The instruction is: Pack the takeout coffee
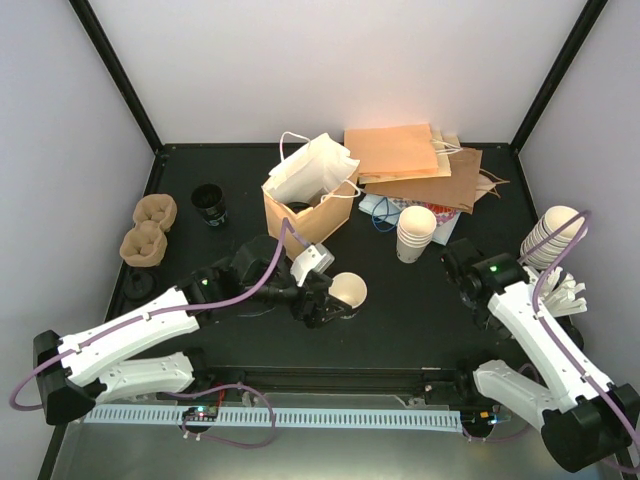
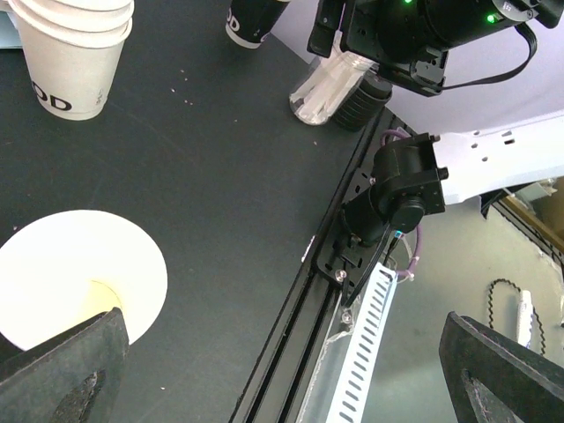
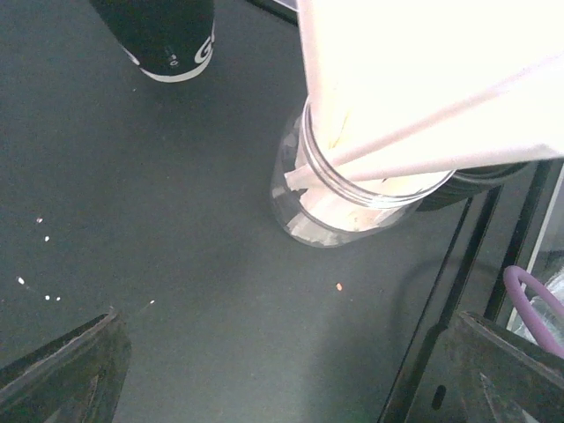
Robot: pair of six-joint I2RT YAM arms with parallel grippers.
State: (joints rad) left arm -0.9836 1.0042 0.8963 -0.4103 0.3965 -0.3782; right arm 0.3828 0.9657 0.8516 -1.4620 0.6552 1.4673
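No white cup with a black lid shows in any view. A lidless white paper cup (image 1: pixel 350 290) sits on the black table right by my left gripper (image 1: pixel 325 305). In the left wrist view its open rim (image 2: pixel 79 282) lies against the left finger (image 2: pixel 62 370), and the gripper (image 2: pixel 291 370) is wide open with nothing between the jaws. My right gripper (image 1: pixel 465 265) is open and empty; in the right wrist view it (image 3: pixel 291 370) hangs over bare table in front of a glass jar (image 3: pixel 352 194).
A stack of lidless white cups (image 1: pixel 415 232) stands mid-table. A brown box (image 1: pixel 305 215) holds a white bag (image 1: pixel 315 165). Brown paper bags (image 1: pixel 410 160) lie at the back. Pulp carriers (image 1: pixel 150 230) are at left, a black cup (image 1: pixel 210 205) beside them. Another black cup (image 3: pixel 167 35) stands near the jar.
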